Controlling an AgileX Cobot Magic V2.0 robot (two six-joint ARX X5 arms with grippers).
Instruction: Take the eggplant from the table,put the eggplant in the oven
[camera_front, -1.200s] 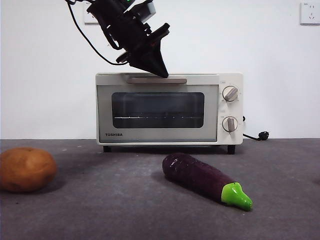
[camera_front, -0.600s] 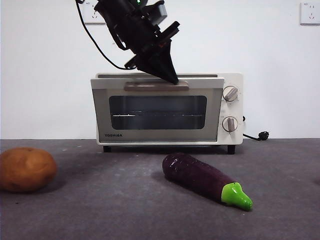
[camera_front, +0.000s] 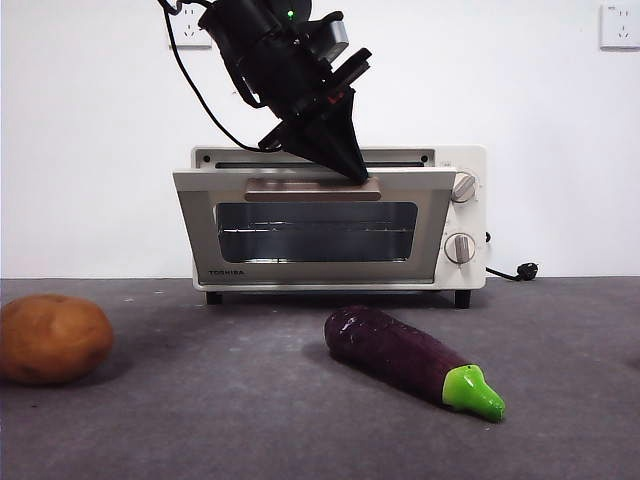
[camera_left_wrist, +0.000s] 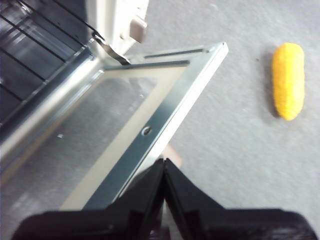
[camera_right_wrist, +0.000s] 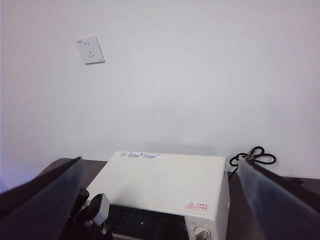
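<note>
Door, change: one second ago the door of the oven (camera_front: 312, 222) was flush and shut; half a second ago it leaned out slightly; now its top edge tilts well forward, with a dark gap open behind it
Left end effector (camera_front: 345, 160): its jaws are pressed together in a point on the bar handle (camera_front: 312, 189) at the door's top edge; the left wrist view shows the two black jaws closed against each other at the metal door frame, and whether they pinch the handle or only hook it I cannot tell
Right end effector (camera_right_wrist: 160, 200): waiting high above the oven, jaws spread wide apart, holding nothing
Meaning for the task: the door is only part open, so I judge the opening step to be under way and the eggplant step not yet begun
Eggplant (camera_front: 405, 358): lying on the table (camera_front: 200, 420) in front of the oven, towards its knob side, green cap (camera_front: 472, 392) pointing towards the camera; no end effector is near it
Other things: a brown potato (camera_front: 52, 338) at the near left edge of the table; a yellow corn cob (camera_left_wrist: 288, 80) seen on the table in the left wrist view
Writing: "TOSHIBA" on the door's lower corner (camera_front: 227, 272); a red warning sticker (camera_right_wrist: 197, 205) on the oven's top, text too small to read
</note>
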